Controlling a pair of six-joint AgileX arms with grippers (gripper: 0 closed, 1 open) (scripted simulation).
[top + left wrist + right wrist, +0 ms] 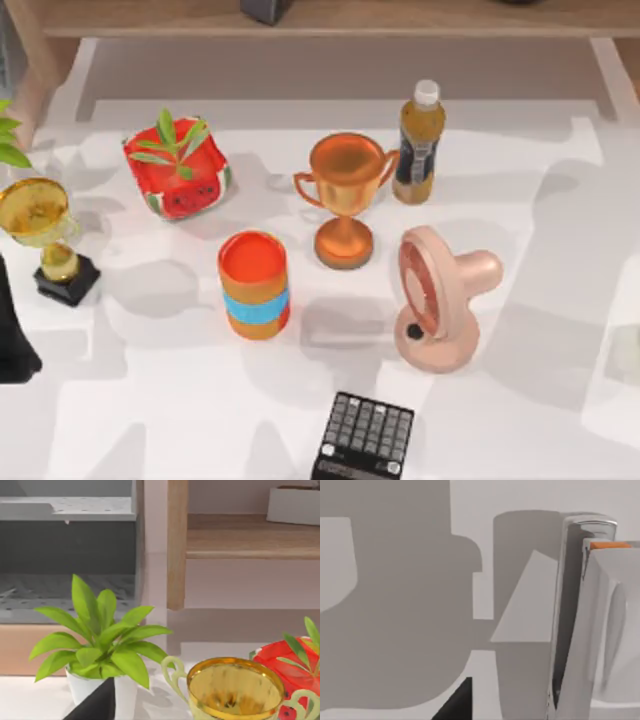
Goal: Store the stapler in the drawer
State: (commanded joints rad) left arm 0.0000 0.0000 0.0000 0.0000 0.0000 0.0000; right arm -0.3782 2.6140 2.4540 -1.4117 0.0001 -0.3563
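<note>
The stapler (600, 630) is white to light grey with a small orange piece at one end, and it lies on the white table close in front of my right wrist camera. A dark piece of my right gripper (455, 702) shows beside it, apart from it. My left arm (12, 340) is parked at the table's left edge, with a dark piece of its gripper (95, 705) low in the left wrist view. The drawer (65, 555) is a grey compartment in a wooden cabinet beyond the table, seen in the left wrist view.
On the table stand a gold trophy (45, 235), a watermelon pot with a plant (178, 170), an orange can (254, 285), a bronze trophy (345, 195), a bottle (418, 145), a pink fan (440, 300) and a black calculator (365, 440). A leafy potted plant (102, 640) is near the left gripper.
</note>
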